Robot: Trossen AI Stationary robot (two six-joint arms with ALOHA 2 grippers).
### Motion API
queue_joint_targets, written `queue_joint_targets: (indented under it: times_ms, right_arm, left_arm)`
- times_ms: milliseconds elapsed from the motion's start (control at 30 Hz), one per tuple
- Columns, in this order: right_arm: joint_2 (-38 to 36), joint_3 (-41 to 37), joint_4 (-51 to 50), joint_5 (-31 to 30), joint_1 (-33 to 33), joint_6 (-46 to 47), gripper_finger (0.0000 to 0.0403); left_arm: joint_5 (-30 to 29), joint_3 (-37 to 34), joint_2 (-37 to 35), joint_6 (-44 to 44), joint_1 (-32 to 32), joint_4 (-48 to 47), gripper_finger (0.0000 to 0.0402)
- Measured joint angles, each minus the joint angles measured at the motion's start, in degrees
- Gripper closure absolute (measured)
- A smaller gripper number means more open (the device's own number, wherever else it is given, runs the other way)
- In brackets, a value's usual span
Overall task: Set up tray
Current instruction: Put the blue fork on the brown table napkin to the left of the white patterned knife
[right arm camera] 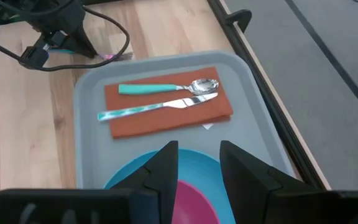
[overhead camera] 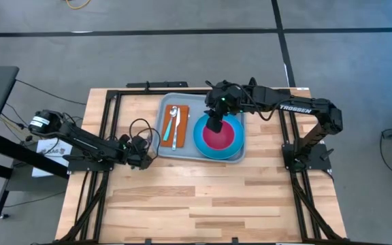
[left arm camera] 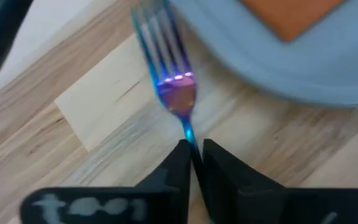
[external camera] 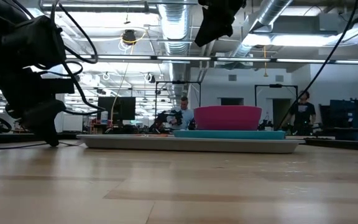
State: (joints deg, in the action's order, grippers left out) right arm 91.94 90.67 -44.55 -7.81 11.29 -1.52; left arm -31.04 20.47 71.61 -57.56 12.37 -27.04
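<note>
My left jaws [left arm camera: 192, 155] pinch the fork [left arm camera: 169, 74] by its handle near the neck, beside the tray [left arm camera: 272, 68]. That thin hold could let it swivel or slip. My right jaws [right arm camera: 194, 163] hang spread above the bowl [overhead camera: 219, 135].

High view straight down, far; low view table-level, sideways; wrist views close; all share tray [overhead camera: 165, 151]

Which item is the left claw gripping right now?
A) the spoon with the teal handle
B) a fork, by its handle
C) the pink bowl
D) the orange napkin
B: in the left wrist view the left claw is closed on the handle of the fork, which lies on the wood beside the tray.
</note>
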Motion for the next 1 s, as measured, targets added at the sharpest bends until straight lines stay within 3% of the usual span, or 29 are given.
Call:
queue_joint_targets:
  times_ms: [233, 533, 767, 1000]
  right_arm:
    - [0.0, 0.0, 0.0, 0.0, 0.0, 0.0, 0.0291]
    - [0.0, 0.0, -0.5, 0.0, 0.0, 0.0, 0.0291]
    - [-0.4, 0.0, -2.0, -1.5, 0.8, -1.1, 0.0291]
    - [-1.6, 0.0, -3.7, -3.0, 3.1, -2.6, 0.0291]
  left_arm:
    - [-2.9, -0.1, -0.3, -10.4, 0.0, 0.0, 0.0396]
    - [-15.5, 4.9, -0.2, -22.5, 0.7, 1.3, 0.04]
    - [-23.8, 9.8, -0.2, -15.3, -3.0, 10.9, 0.0401]
    - [-22.3, 12.1, 4.1, -3.4, -11.2, 25.8, 0.0401]
